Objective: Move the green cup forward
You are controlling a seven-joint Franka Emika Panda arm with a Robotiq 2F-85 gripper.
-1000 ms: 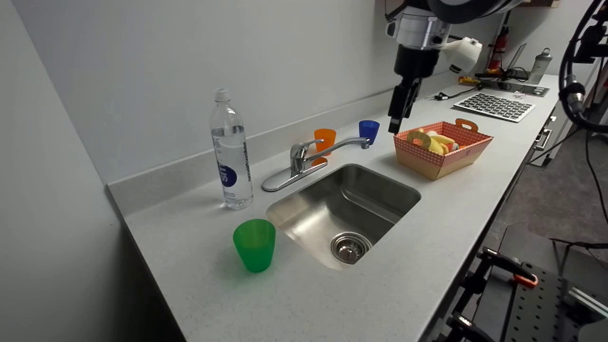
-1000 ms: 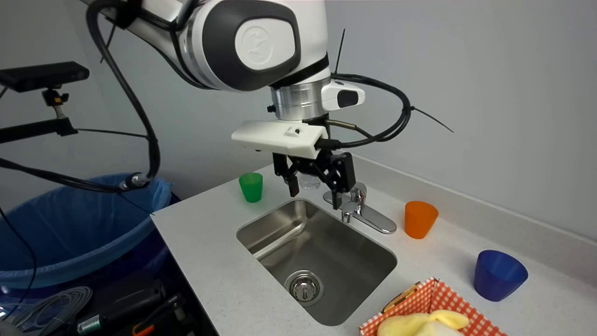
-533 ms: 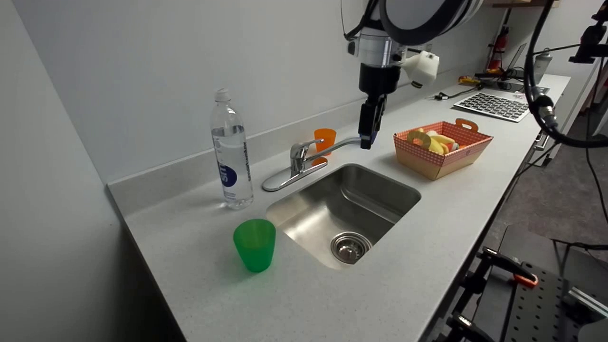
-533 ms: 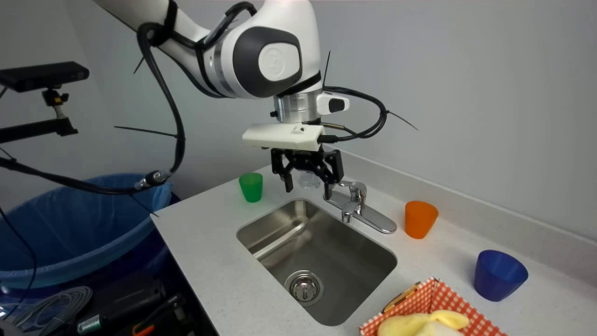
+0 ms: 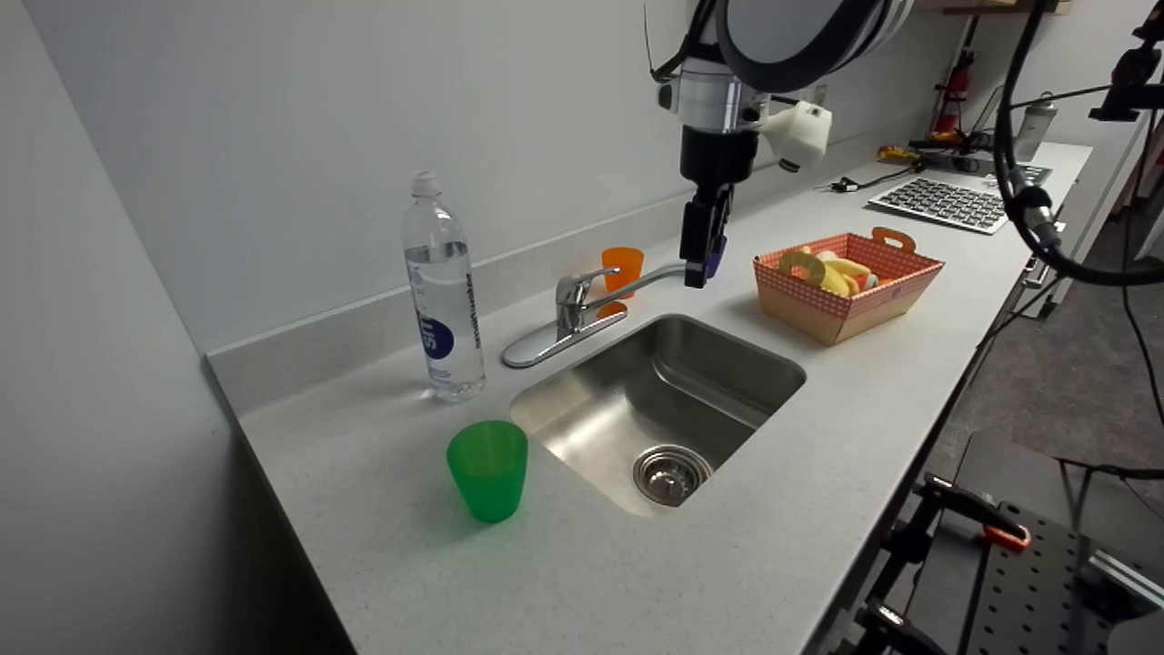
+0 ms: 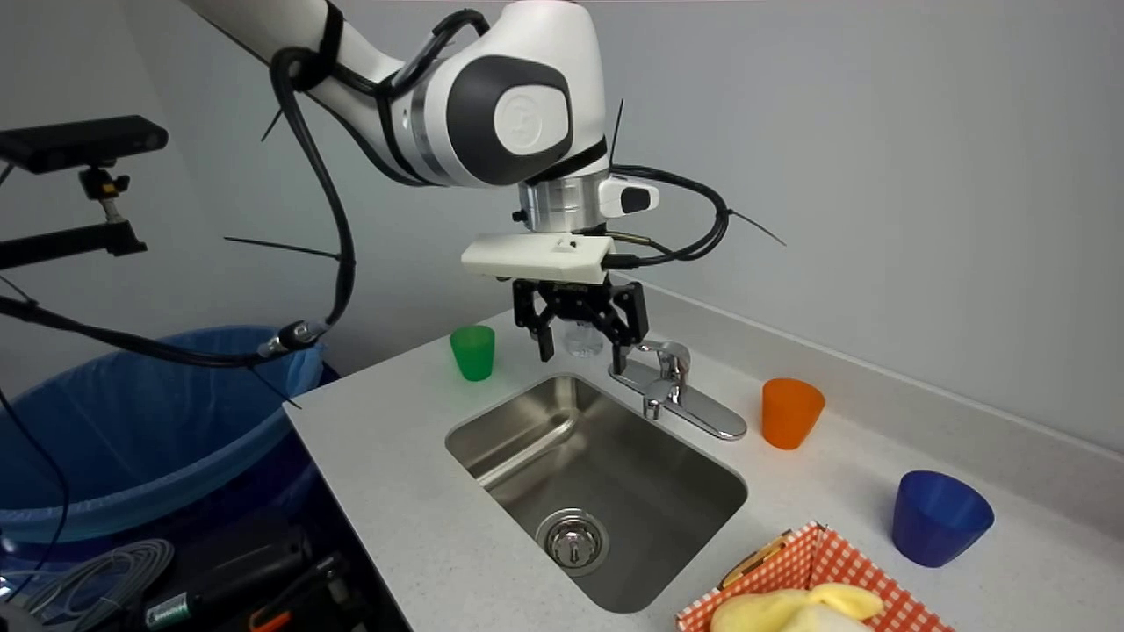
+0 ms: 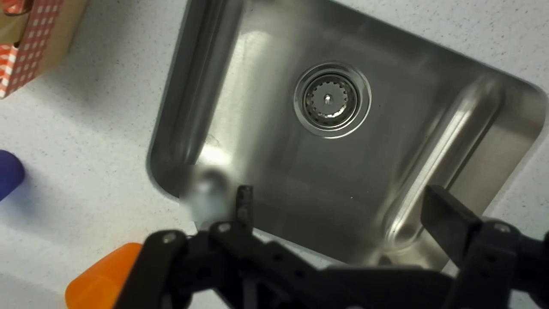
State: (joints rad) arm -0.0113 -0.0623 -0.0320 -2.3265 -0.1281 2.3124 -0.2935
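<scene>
One green cup stands upright beside the sink; well apart, the gripper hangs empty, spread wide, presumably leaving room to straddle the cup.

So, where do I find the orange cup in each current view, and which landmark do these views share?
In an exterior view: orange cup, slightly above and right of centre, partly behind the faucet.
In an exterior view: orange cup, right of centre, right of the faucet.
In the wrist view: orange cup, bottom left, cut by the lower edge.
Shared landmark: the sink drain, in all three.
</scene>
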